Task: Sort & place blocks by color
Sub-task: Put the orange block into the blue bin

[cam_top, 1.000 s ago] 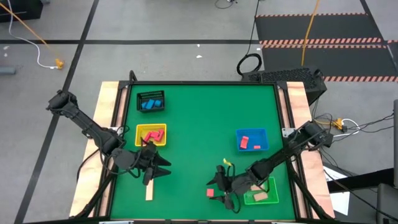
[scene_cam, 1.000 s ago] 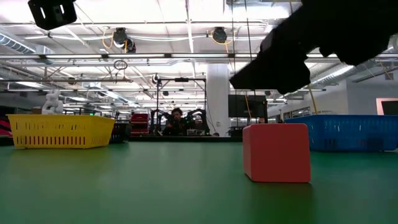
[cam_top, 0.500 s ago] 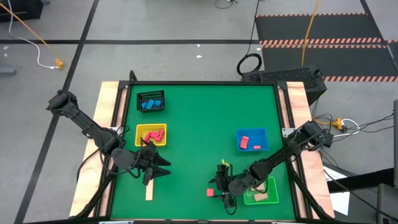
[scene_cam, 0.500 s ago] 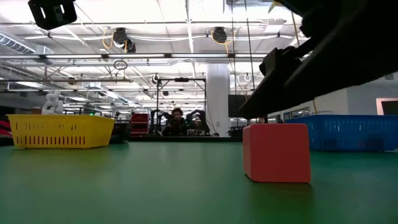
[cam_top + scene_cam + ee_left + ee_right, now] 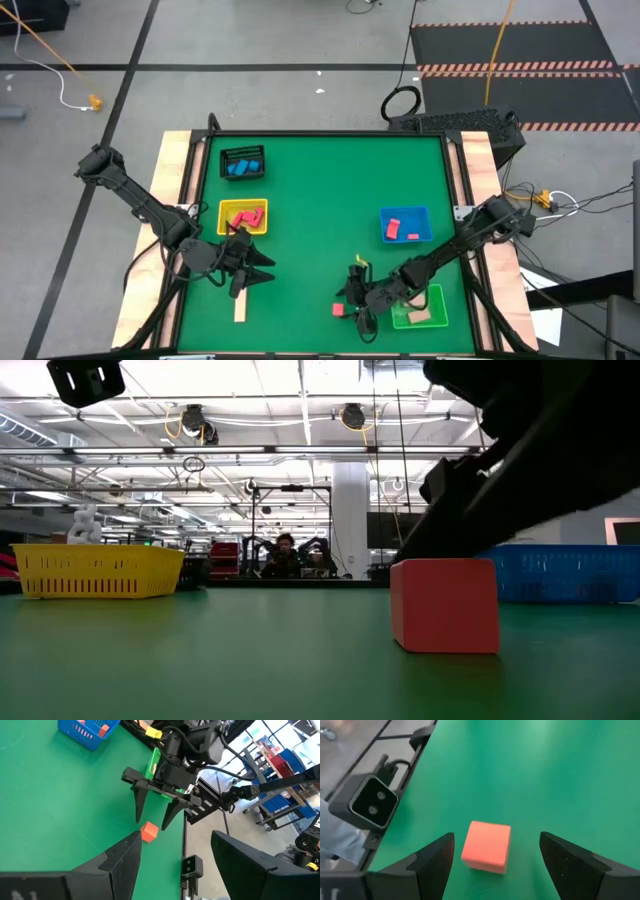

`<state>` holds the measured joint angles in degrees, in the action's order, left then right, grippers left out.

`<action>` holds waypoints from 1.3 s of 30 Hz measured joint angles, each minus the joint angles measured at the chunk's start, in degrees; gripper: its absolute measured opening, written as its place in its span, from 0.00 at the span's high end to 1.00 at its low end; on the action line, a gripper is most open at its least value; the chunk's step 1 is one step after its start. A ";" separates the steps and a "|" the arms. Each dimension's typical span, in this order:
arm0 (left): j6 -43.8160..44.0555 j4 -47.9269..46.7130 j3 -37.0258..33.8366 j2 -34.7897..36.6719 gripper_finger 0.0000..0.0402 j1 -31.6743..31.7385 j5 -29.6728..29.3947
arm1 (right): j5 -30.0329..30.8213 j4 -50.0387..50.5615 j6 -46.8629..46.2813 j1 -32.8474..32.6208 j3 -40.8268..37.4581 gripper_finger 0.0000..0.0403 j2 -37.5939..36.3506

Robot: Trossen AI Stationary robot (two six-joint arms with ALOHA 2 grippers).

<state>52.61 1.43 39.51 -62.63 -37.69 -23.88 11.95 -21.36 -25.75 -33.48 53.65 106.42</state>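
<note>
A red cube [image 5: 340, 310] sits flat on the green mat close to the table's near edge; the low view shows it large [image 5: 445, 605]. My right gripper [image 5: 350, 305] is open just above it. In the right wrist view its two fingers stand either side of the cube [image 5: 486, 846] without touching. The left wrist view shows the same gripper [image 5: 151, 823] with fingertips pointing down over the cube [image 5: 149, 831]. My left gripper [image 5: 266, 268] waits open near the yellow tray. A tan bar [image 5: 240, 306] lies on the mat close to the left arm.
The yellow tray [image 5: 243, 216] and the blue tray [image 5: 405, 225] each hold red blocks. The green tray [image 5: 420, 310] holds a tan block. The black basket [image 5: 243, 163] holds blue blocks. A small camera [image 5: 367, 802] stands at the near edge, beside the cube.
My right gripper has come down and slightly toward the near edge, onto the red cube; in the low view its dark body has dropped from well above the cube to right behind it. The cube has stayed in place.
</note>
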 joint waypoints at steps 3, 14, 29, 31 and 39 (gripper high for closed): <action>-0.45 -0.02 0.00 0.00 0.40 0.04 -0.09 | -0.03 -1.63 -0.16 -0.06 0.00 0.30 1.45; -0.41 -0.48 0.00 0.00 0.40 0.09 -0.11 | 0.03 -2.45 -2.21 0.07 3.08 0.33 6.95; -1.30 -2.20 0.00 0.00 0.40 0.11 -0.07 | -3.61 -0.92 -4.26 1.23 3.05 0.71 5.00; -1.32 -2.21 0.00 0.00 0.40 0.11 -0.07 | -5.08 0.64 -5.10 2.09 3.02 0.71 2.68; -1.66 -3.04 0.00 0.01 0.40 0.93 -0.02 | -1.14 22.37 -3.71 6.61 3.04 0.71 -13.81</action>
<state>50.95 -1.61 39.51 -62.63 -36.76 -23.90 10.81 1.00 -29.46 -26.87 56.69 92.61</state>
